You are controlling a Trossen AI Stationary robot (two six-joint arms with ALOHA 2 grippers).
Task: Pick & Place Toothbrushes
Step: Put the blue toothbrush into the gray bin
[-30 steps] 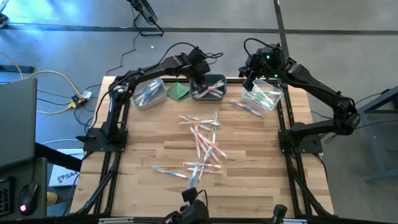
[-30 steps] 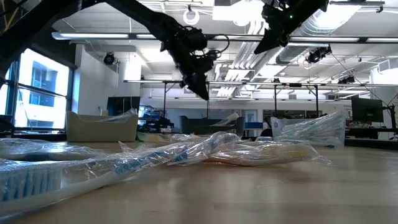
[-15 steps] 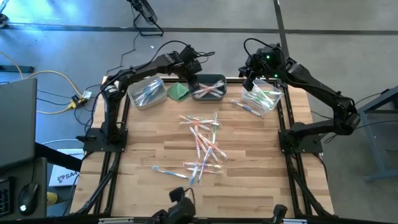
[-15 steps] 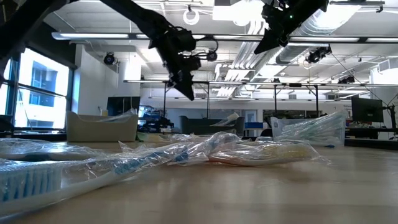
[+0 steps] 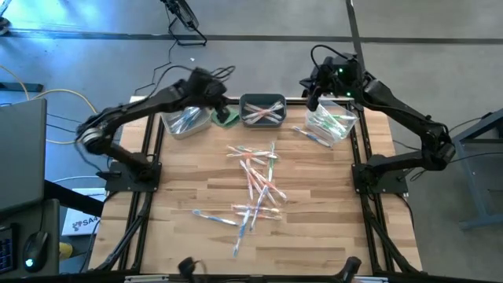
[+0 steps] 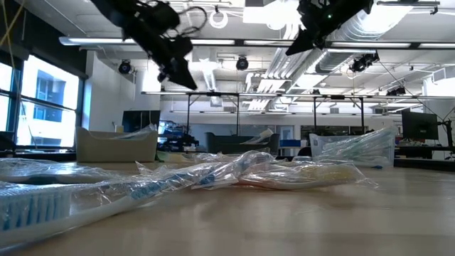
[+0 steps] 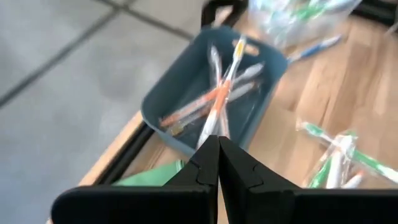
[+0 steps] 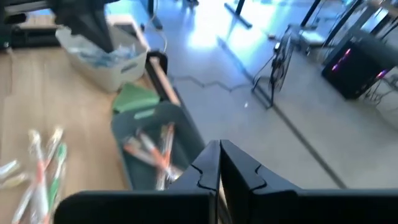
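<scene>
Toothbrushes scattered mid-table, both hands high at far edge

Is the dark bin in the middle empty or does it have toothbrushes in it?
Not empty. The dark bin holds a few orange toothbrushes lying crossed inside.

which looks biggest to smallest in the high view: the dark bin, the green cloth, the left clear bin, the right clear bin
1. Left clear bin and right clear bin: about alike, too close to rank.
2. Dark bin: slightly smaller.
3. Green cloth: smallest, partly hidden by the left arm.
</scene>
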